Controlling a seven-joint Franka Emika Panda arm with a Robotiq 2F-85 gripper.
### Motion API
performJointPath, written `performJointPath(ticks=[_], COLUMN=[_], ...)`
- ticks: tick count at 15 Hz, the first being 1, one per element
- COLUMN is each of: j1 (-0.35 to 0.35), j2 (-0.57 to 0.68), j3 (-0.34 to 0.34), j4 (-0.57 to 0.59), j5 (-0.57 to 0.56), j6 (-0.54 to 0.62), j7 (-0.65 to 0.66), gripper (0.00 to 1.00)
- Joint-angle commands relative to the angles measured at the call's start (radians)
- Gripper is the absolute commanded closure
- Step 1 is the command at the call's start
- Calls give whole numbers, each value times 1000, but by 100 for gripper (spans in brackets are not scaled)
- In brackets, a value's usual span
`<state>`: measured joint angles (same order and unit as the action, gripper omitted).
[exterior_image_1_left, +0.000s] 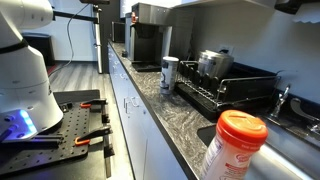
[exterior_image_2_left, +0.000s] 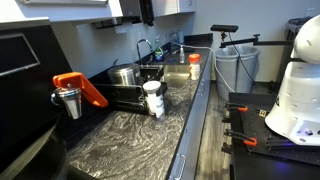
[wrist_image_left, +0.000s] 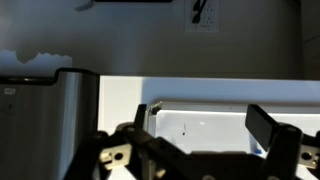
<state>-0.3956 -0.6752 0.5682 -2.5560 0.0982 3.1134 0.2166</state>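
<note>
The orange-lidded bottle (exterior_image_1_left: 232, 146) at five o'clock in an exterior view sits so close to the lens that it is soft and out of focus. The glossy countertop (exterior_image_1_left: 165, 105) behind it is sharper and carries pale streaks of veining. A blue glow marks the robot base (exterior_image_1_left: 20, 125) at eight o'clock. In an exterior view the dark machine (exterior_image_2_left: 25, 100) at nine o'clock is underexposed and blurred. The wrist view is dim: the gripper (wrist_image_left: 200, 128) at six o'clock is nearly a silhouette against a washed-out white surface (wrist_image_left: 220, 95) at centre.
</note>
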Motion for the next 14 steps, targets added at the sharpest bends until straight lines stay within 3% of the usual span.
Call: performJointPath(ticks=[1,7,14], j1=[94,223,374], j2=[-21,-19,-44], j3=[-76,-166,-289], j4=[-57,-126,-155], j5=[-51,-99,-114], j6=[-71,-143,-342], j7=[7,-9,-46], gripper=[0,0,0])
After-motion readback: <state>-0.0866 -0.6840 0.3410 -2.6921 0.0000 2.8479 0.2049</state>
